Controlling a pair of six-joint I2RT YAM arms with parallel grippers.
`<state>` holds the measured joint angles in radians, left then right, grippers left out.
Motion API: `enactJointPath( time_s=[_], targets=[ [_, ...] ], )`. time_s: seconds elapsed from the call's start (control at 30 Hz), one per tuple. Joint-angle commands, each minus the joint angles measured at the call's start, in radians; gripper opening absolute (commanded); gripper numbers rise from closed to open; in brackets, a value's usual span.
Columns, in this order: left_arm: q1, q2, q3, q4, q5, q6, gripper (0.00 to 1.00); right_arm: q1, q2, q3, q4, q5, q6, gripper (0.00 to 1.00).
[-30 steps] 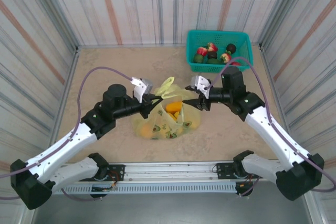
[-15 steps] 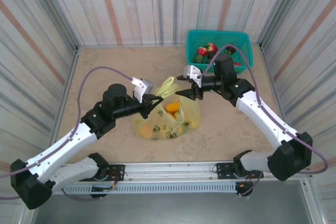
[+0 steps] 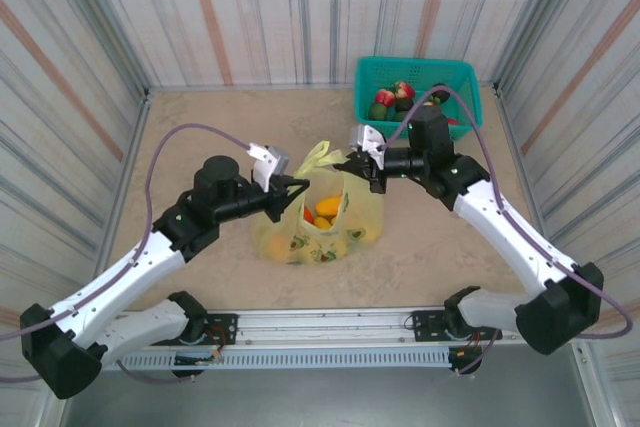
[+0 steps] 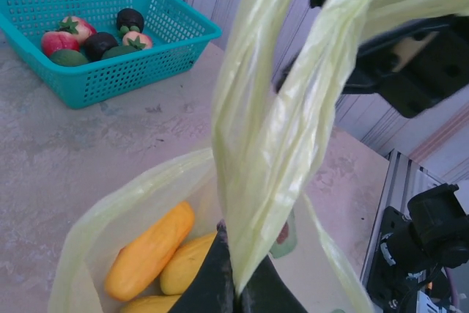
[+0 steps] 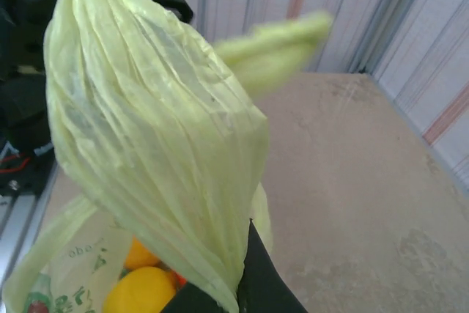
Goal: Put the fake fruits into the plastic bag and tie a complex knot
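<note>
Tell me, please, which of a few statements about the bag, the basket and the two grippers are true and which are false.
1. The left gripper is shut on a strip of the plastic bag. True.
2. The teal basket is empty. False: it holds red, green and dark fruits.
3. Inside the bag lie yellow and orange fruits. True.
4. The right gripper hangs open over the basket. False: it is shut on the bag's plastic, above the bag.
</note>
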<state>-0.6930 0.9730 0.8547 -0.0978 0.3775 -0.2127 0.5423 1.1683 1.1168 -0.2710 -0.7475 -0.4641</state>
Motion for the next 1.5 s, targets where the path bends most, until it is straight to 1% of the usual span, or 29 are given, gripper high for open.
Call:
enactJointPath(
  time_s=[0.0, 0.07, 0.17, 0.3, 0.4, 0.57, 0.63, 0.73, 0.87, 1.03, 1.17, 1.23, 1.47],
  targets=[
    [0.005, 0.030, 0.056, -0.046, 0.031, 0.030, 0.00, 0.071, -0.045, -0.010, -0.004, 0.148, 0.139, 0.00],
    [0.006, 0.039, 0.063, -0.046, 0.038, 0.044, 0.00, 0.097, -0.036, 0.000, -0.014, 0.213, 0.202, 0.00],
    [0.006, 0.040, 0.065, -0.028, 0.052, 0.053, 0.00, 0.118, 0.017, 0.051, -0.085, 0.245, 0.238, 0.00],
    [0.006, 0.032, 0.055, -0.005, 0.075, 0.070, 0.00, 0.126, 0.101, 0.127, -0.170, 0.216, 0.250, 0.00],
    [0.006, 0.022, 0.039, 0.008, 0.083, 0.072, 0.00, 0.132, 0.141, 0.163, -0.200, 0.186, 0.244, 0.00],
    [0.006, -0.001, 0.010, 0.014, 0.065, 0.068, 0.00, 0.156, 0.192, 0.208, -0.272, 0.114, 0.186, 0.00],
    [0.006, -0.013, -0.002, 0.015, 0.048, 0.064, 0.03, 0.163, 0.201, 0.209, -0.287, 0.094, 0.171, 0.00],
    [0.006, -0.029, -0.017, 0.011, 0.027, 0.058, 0.04, 0.170, 0.195, 0.198, -0.292, 0.069, 0.154, 0.00],
    [0.004, -0.042, -0.025, 0.013, 0.036, 0.059, 0.04, 0.169, 0.194, 0.189, -0.306, 0.046, 0.141, 0.00],
    [0.006, -0.044, -0.014, 0.006, 0.095, 0.101, 0.16, 0.167, 0.203, 0.188, -0.319, 0.037, 0.130, 0.00],
    [0.005, -0.044, 0.006, -0.022, 0.106, 0.138, 0.23, 0.166, 0.210, 0.189, -0.327, 0.002, 0.131, 0.00],
    [0.006, -0.046, 0.012, -0.026, 0.111, 0.148, 0.29, 0.167, 0.209, 0.183, -0.334, -0.003, 0.127, 0.00],
    [0.006, -0.050, 0.015, -0.017, 0.159, 0.154, 0.41, 0.164, 0.204, 0.171, -0.357, 0.000, 0.093, 0.00]
  ],
)
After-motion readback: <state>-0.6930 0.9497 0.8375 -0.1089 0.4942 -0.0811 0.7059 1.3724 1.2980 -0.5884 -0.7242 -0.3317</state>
